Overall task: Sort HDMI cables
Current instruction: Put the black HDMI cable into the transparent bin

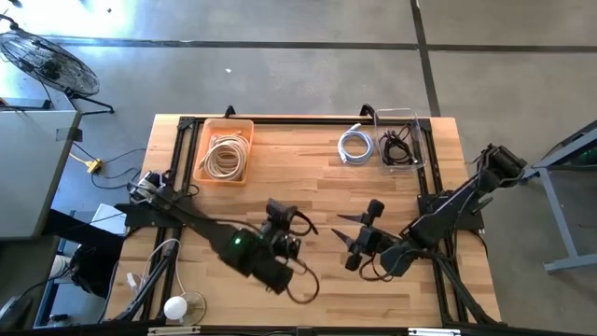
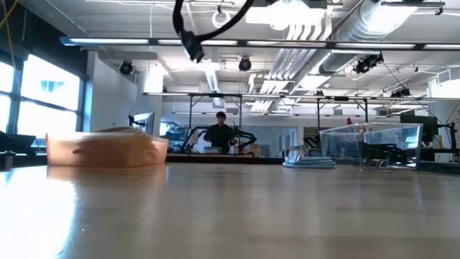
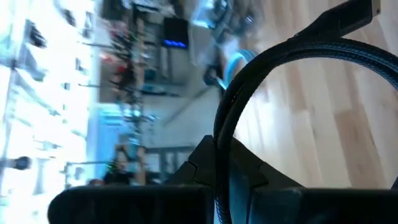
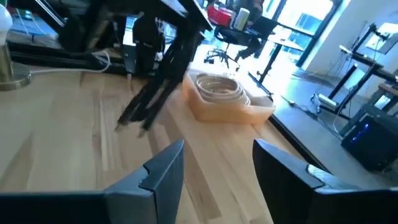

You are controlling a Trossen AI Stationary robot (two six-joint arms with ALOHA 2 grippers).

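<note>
One black cable (image 1: 303, 271) is hanging pinched in our left gripper (image 1: 284, 229) mid-table; the clear bin (image 1: 403, 142) is sitting far-right, nearer our right gripper (image 1: 359, 233), holding other black cables.

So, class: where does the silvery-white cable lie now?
In the high view, the silvery-white cable lies coiled on the table's far right part, just left of the clear bin with black cables.

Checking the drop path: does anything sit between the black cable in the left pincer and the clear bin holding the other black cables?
Nothing visible blocks it. The left pincer holds the black cable raised; the right pincer hovers open beside the route to the clear bin.
</note>
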